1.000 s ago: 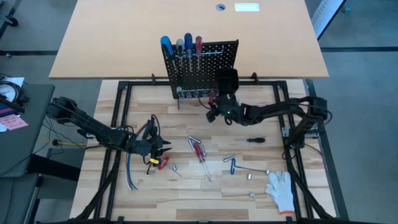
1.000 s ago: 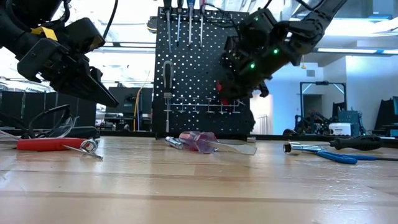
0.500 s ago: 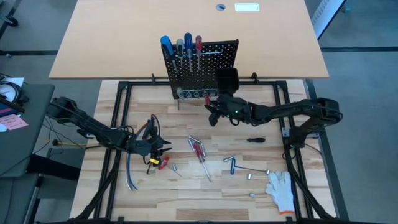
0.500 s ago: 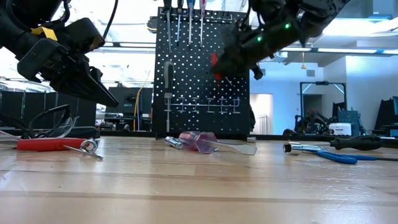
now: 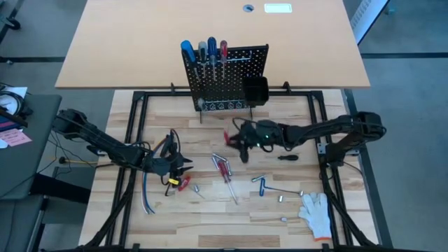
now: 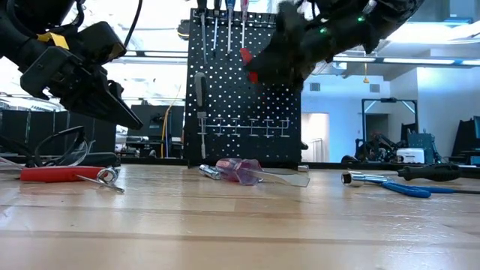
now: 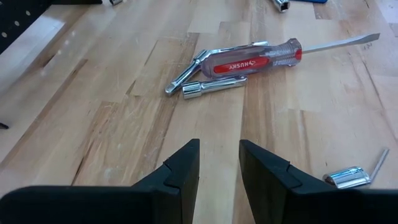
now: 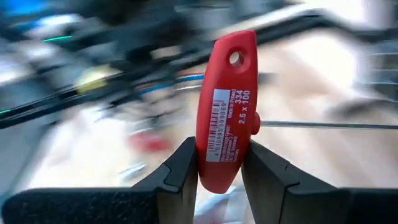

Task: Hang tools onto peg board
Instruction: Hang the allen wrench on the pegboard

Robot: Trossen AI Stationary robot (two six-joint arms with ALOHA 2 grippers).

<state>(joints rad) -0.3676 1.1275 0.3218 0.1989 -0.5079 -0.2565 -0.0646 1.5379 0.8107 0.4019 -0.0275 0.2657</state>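
The black peg board stands at the far middle, with several screwdrivers hanging on it by their shafts. My right gripper hovers in front of the board, shut on a red T-handle hex key. In the low view the key shows high before the board. My left gripper stands open and low over the table's left part, with nothing between its fingers. A red-handled screwdriver and sockets lie flat on the table beyond it. My right gripper pinches the lower half of the key's red handle between its two fingers. The handle's holed end sticks out beyond the fingertips. The thin metal shaft juts out sideways from the handle. The fingers reach almost level toward the table's left, and the key is lifted clear.
Loose tools lie on the wooden top: a screwdriver, a blue key, a black driver and a red tool. A white glove lies near right. Coloured cables hang near left. A black bin is on the board.
My right gripper has come away from the foot of the peg board toward the table's near edge and left, rising and swinging its fingers round toward the left. The red T-handle key has gone with it, still held clear of the table.
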